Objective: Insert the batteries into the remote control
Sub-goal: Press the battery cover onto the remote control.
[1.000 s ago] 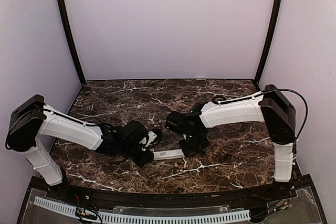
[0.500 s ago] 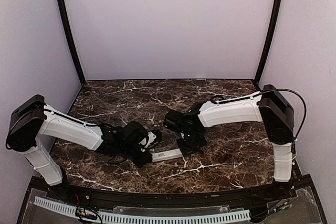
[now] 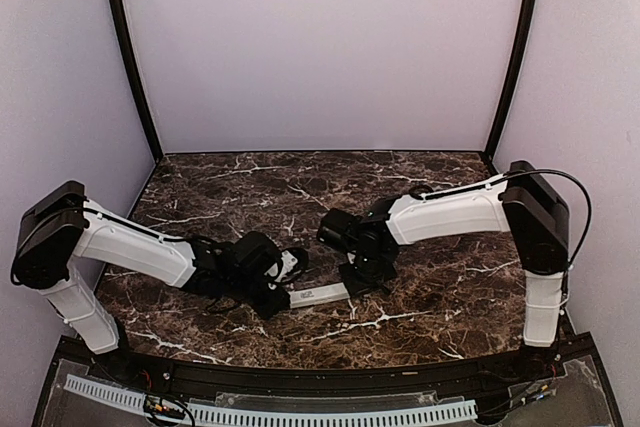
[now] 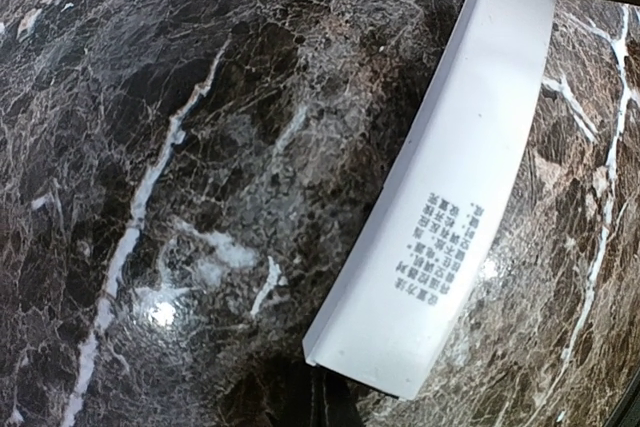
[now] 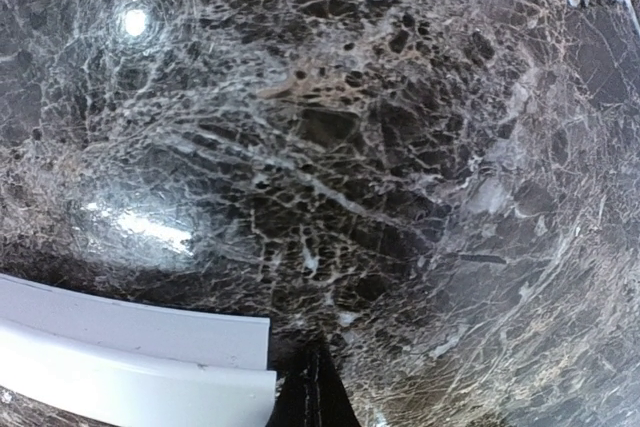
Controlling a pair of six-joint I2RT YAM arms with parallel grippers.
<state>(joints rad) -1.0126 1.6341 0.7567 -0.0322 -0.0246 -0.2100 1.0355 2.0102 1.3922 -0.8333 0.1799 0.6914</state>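
Flanking the white remote control (image 3: 320,294) on the marble table (image 3: 250,177): left gripper (image 4: 322,397) and right gripper (image 5: 312,387), one at each end, jaws of both pressed together.

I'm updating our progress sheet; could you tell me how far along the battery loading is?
Done: nothing visible; no batteries in view. In hand: left gripper and right gripper, both shut, sit at opposite ends of the remote control on the table. Left: loading batteries.

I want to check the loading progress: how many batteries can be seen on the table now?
0. No blue battery shows in any view. Some may be hidden inside the remote control, or under the left hand and right hand at its ends.
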